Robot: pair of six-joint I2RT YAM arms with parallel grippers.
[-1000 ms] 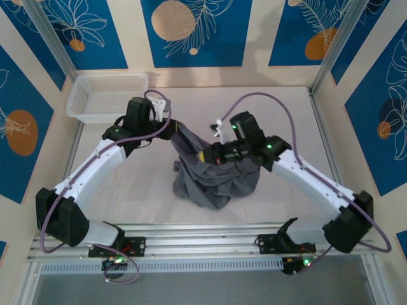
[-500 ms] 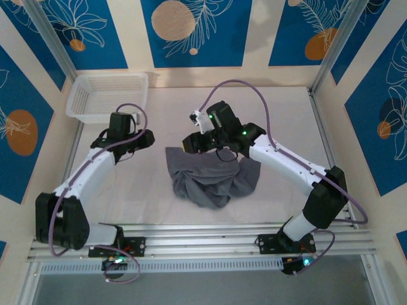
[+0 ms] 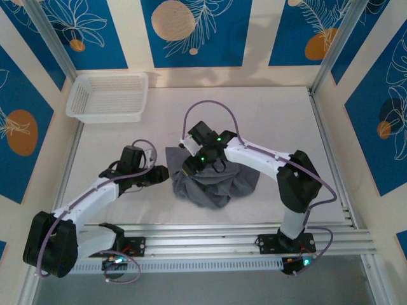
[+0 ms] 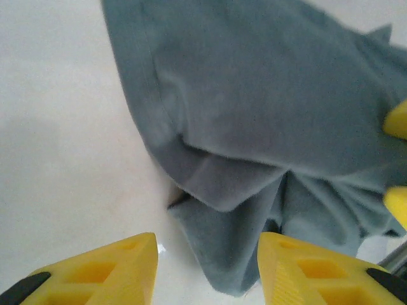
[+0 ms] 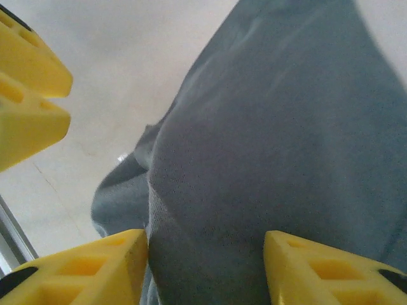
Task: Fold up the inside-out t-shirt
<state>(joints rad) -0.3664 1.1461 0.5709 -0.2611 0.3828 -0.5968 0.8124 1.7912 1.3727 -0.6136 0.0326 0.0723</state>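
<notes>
The inside-out t-shirt (image 3: 216,185) lies in a crumpled dark grey heap on the table (image 3: 280,121). From the top camera I place it about mid-width and toward the near edge. The left gripper (image 3: 163,174) sits low, just beside the heap's left edge. The right gripper (image 3: 190,168) reaches down over the heap's upper left part. From up here I cannot tell how either pair of jaws stands. A white mesh basket (image 3: 108,96) stands in the far left corner, well apart from the shirt.

On the left wrist camera, that arm's yellow fingers (image 4: 95,270) are spread apart with nothing gripped. Between them I see bare table and the near edge of the shirt, folded over itself in soft pleats. Two yellow fingertips (image 4: 397,121) of the right gripper show at the right edge, against the fabric.

On the right wrist camera, its own fingers (image 5: 331,273) are likewise parted and clamp nothing, with grey fabric spread below and between them. The left gripper's fingers (image 5: 28,63) show at upper left over bare table, near the shirt's edge.
</notes>
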